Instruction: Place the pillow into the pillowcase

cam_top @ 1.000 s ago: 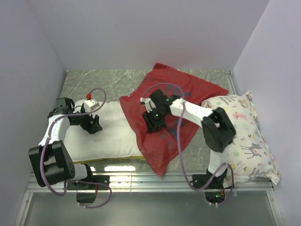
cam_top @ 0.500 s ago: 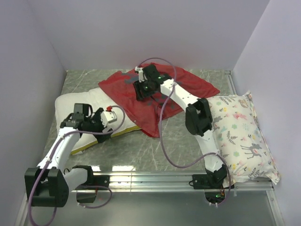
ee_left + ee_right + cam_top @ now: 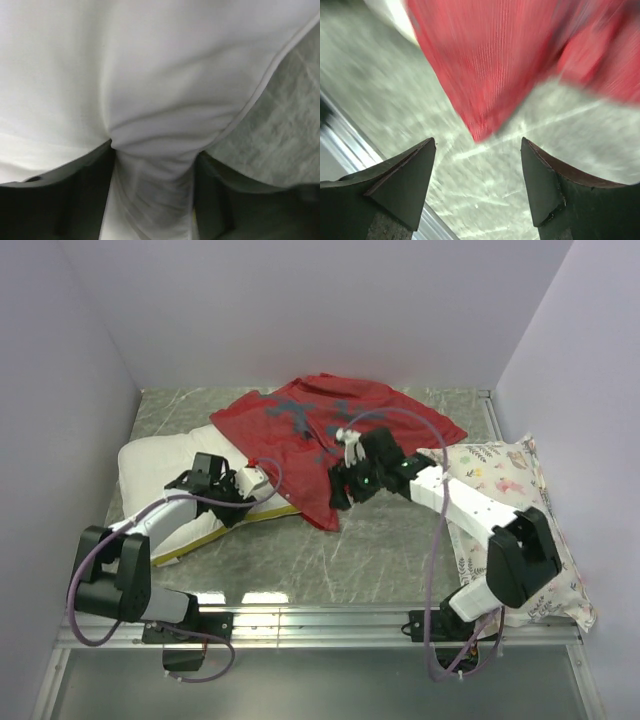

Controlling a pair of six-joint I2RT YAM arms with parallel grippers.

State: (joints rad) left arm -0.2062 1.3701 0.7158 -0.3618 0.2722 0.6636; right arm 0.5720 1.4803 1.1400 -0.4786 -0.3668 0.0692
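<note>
The white pillow [image 3: 160,468] lies at the left of the table, its yellow strip [image 3: 262,516] along the near edge. The red pillowcase [image 3: 330,425] is spread at the back middle and overlaps the pillow's right end; its near corner [image 3: 325,520] points at the front. My left gripper [image 3: 243,498] is closing on a fold of the pillow [image 3: 152,175] near the pillowcase's edge. My right gripper [image 3: 342,490] is open and empty, hovering by the pillowcase's near corner [image 3: 480,132], not touching it.
A floral animal-print pillow [image 3: 515,530] lies along the right side under the right arm. Grey marble tabletop [image 3: 380,550] shows in front of the pillowcase. A metal rail [image 3: 330,620] runs along the near edge. Lilac walls close in the back and both sides.
My right gripper has let go of the pillowcase and moved from the back toward its near corner. My left gripper has moved right along the pillow. The pillowcase has spread further over the pillow's end.
</note>
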